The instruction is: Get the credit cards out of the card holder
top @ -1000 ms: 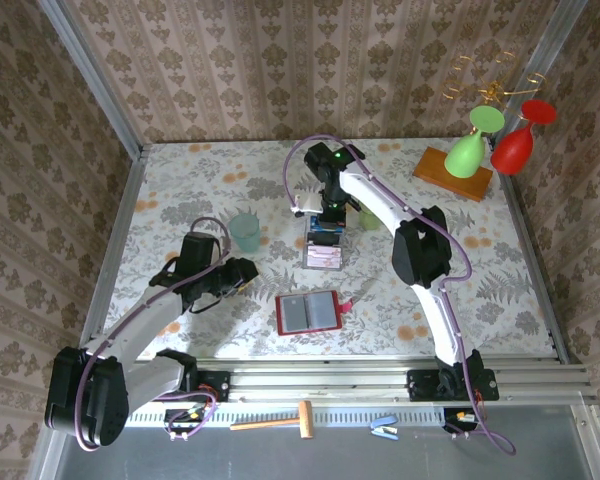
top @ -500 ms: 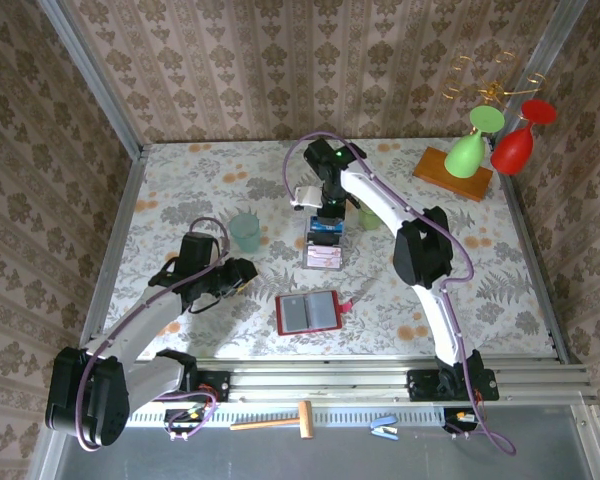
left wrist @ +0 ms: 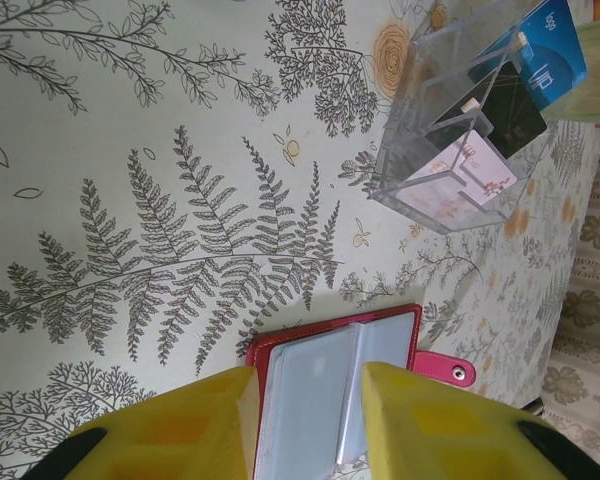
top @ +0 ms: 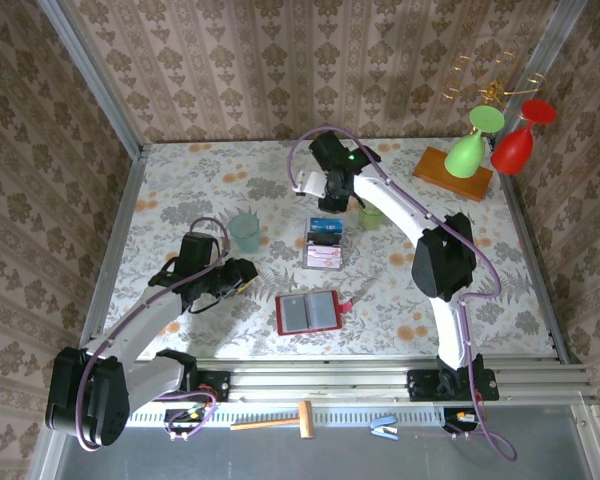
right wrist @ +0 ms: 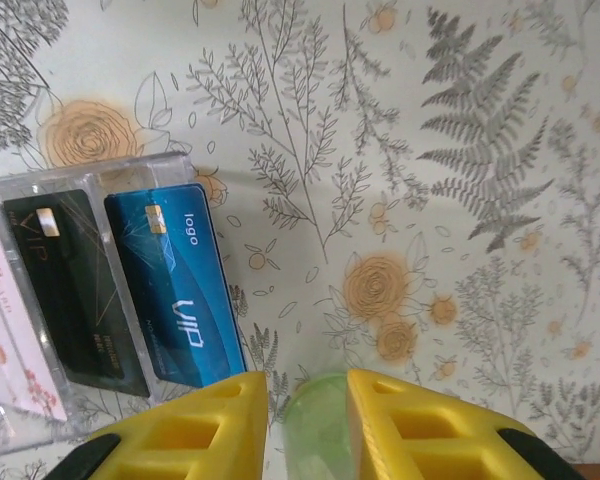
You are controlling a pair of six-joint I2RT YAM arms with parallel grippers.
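The holder [top: 307, 312] lies open, grey side up, close to the table's near edge and about midway along it. Its long axis runs nearly parallel to that edge, and its red tab [left wrist: 443, 367] points toward the right edge. The left jaws hover just left of it and slightly farther from the near edge, so the holder sits to their right. They stand a narrow gap apart with nothing between them. Seen from the left wrist, the sleeves look bare, though I can't rule out a card tucked deep inside. Three cards stand in the slots of a clear box [top: 322, 245] near the table's middle: blue card [right wrist: 175, 285] at the far end, black card [right wrist: 75, 295] in the middle, pink card [right wrist: 5, 330] nearest the holder. Their long edges appear to run parallel to the near edge, with the faces leaning back. The right jaws hang beyond the box toward the far edge, just left of a green cup [right wrist: 315, 430], slightly parted and empty. I'd judge the job done or nearly so. Any last check of the holder falls to the left jaws, which are much the nearer. They should come in across its short side.
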